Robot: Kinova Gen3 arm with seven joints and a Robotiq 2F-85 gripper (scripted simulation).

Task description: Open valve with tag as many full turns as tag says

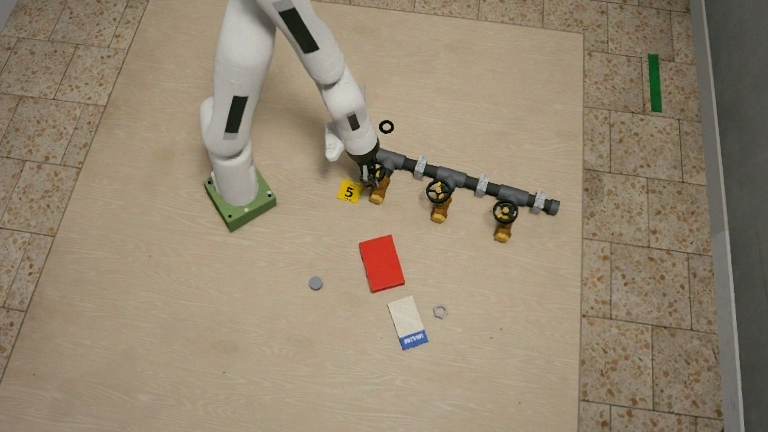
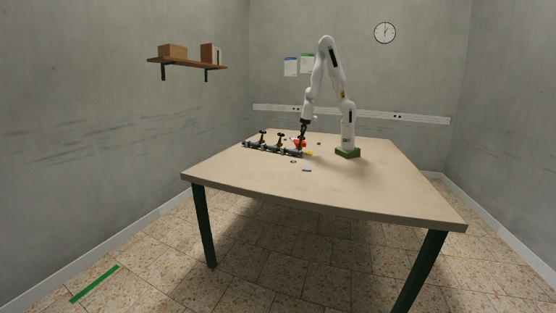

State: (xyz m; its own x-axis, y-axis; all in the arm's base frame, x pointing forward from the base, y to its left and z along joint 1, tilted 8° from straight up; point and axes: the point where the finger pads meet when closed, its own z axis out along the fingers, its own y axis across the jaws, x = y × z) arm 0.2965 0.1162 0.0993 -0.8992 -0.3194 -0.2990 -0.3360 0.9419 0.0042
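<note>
A grey pipe (image 1: 464, 181) lies on the table with three brass valves, each with a black handwheel. A yellow tag (image 1: 348, 190) marked 5 lies just left of the leftmost valve (image 1: 379, 179). The middle valve (image 1: 438, 196) and the right valve (image 1: 504, 221) stand free. My gripper (image 1: 370, 176) points down over the leftmost valve's handwheel, its fingers partly open around it; I cannot tell whether they touch it. In the exterior view the gripper (image 2: 301, 137) stands at the near end of the pipe (image 2: 272, 148).
A red block (image 1: 381, 263), a white card with a blue end (image 1: 407, 322), a grey disc (image 1: 315, 283) and a grey nut (image 1: 438, 306) lie in front of the pipe. A black ring (image 1: 384, 122) lies behind it. The green robot base (image 1: 240, 201) stands to the left.
</note>
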